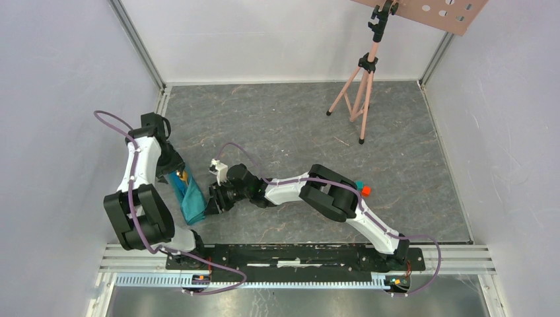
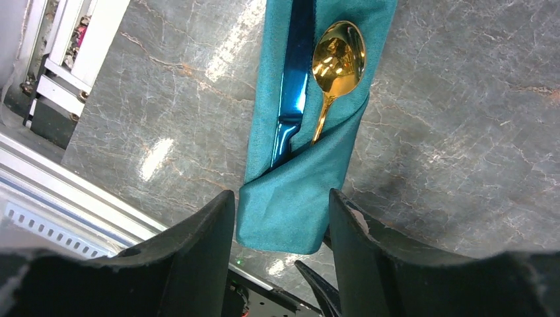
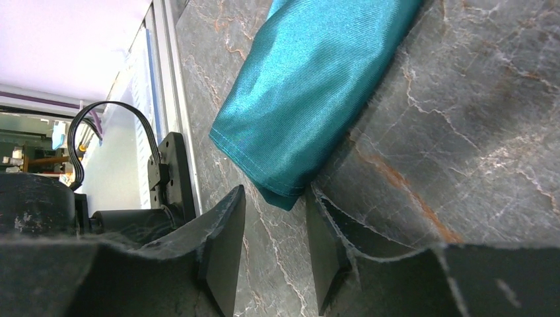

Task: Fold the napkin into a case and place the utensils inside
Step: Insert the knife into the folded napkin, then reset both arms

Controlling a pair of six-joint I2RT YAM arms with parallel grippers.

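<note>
Napkin case is holding blue knife and gold spoon; left gripper and right gripper are hanging released; withdrawing could snag its near corner, unfolding it.

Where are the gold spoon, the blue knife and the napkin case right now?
gold spoon (image 2: 338, 56): left wrist view, on its bowl.
blue knife (image 2: 295, 79): left wrist view, on its blade.
napkin case (image 2: 294, 205): left wrist view, on the folded pocket's lower end.
</note>
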